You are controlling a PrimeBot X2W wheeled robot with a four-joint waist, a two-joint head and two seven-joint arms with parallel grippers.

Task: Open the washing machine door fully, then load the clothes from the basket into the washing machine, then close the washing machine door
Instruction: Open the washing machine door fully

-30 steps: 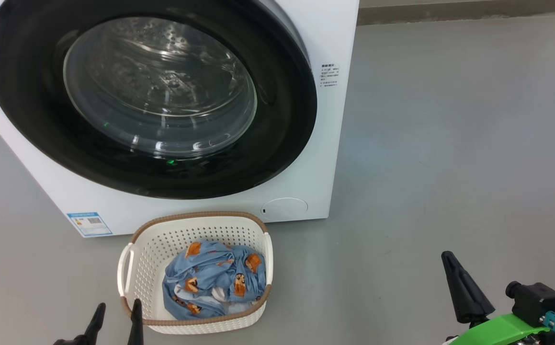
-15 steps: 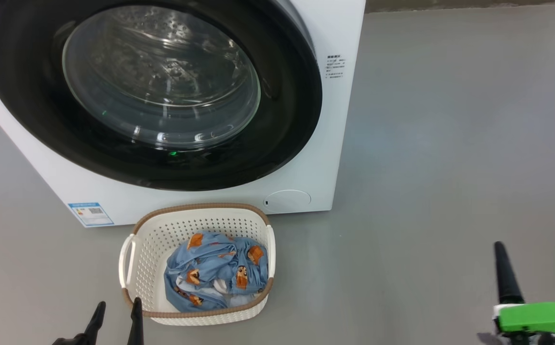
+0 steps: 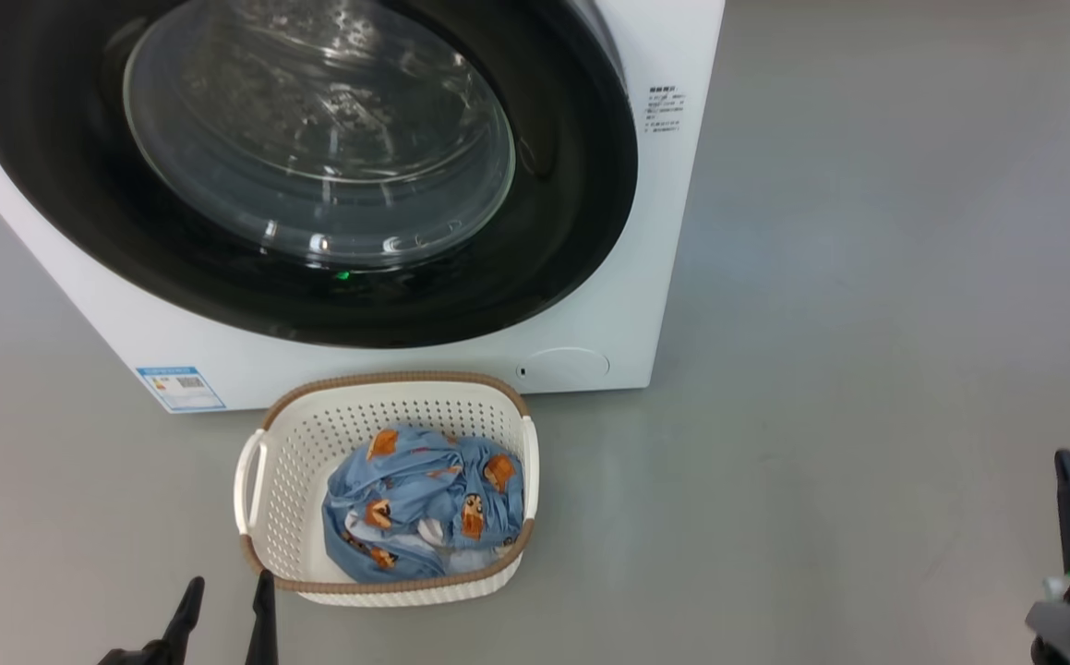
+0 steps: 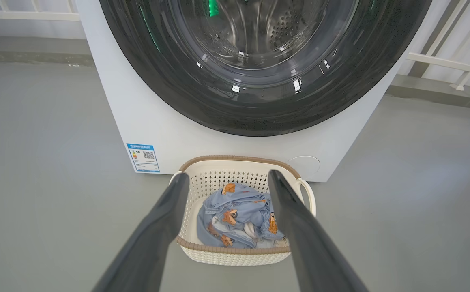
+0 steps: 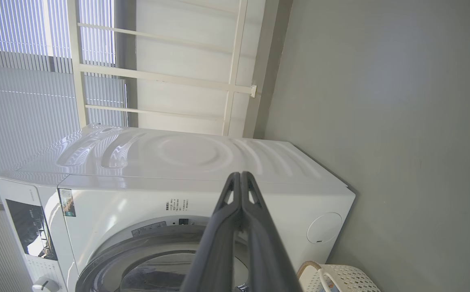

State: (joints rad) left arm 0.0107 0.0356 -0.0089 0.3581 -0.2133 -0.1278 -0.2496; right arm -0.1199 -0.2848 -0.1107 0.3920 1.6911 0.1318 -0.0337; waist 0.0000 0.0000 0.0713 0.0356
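The white washing machine stands ahead, and its round black washing machine door stands slightly ajar. On the floor before it sits the cream basket, holding the blue bear-print clothes. My left gripper is open and empty, just near and left of the basket. In the left wrist view its fingers frame the basket and clothes. My right gripper is shut on nothing, far right over bare floor. From the right wrist, that gripper points at the machine's side.
A blue label sticker and a round cover sit low on the machine's front. Grey floor spreads wide to the right. White railing and blinds stand behind the machine, whose control panel carries a knob.
The head camera has tipped, sliding the machine and basket up and right in the picture. My shut right gripper has swung out toward the right edge. The left gripper has stayed put.
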